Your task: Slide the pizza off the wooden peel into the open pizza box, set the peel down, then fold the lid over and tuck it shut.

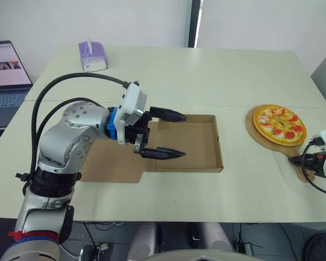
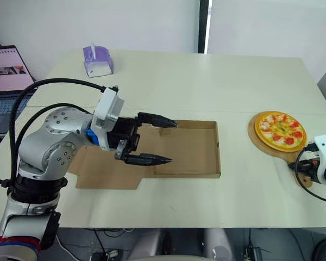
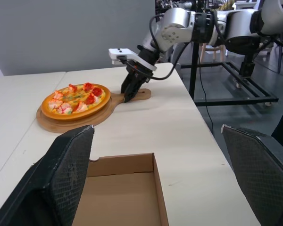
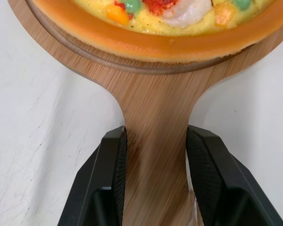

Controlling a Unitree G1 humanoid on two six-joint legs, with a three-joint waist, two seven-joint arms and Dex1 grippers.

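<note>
Step one, grasp stage: right tool (image 4: pixel 155 134) pinches the peel (image 4: pixel 153 96) handle; left tool (image 1: pixel 185 136) hangs spread over the box (image 1: pixel 198 145). Next, you lift level and carry the pizza (image 1: pixel 280 125) boxward.

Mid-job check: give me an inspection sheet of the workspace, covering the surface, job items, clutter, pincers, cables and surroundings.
Surface: pale table, with a seam across it.
Job's things: the pizza box is open with an empty tray, and its lid lies flat toward the robot's left. The pizza sits on the wooden peel, which rests on the table to the right.
Clutter: a purple tissue box at the far left.
Grippers: the left pincer is open above the tray. The right pincer is closed on the peel's handle.
Cables: black cables loop off the left arm.
Surroundings: a laptop left of the table, and a white wall behind.
</note>
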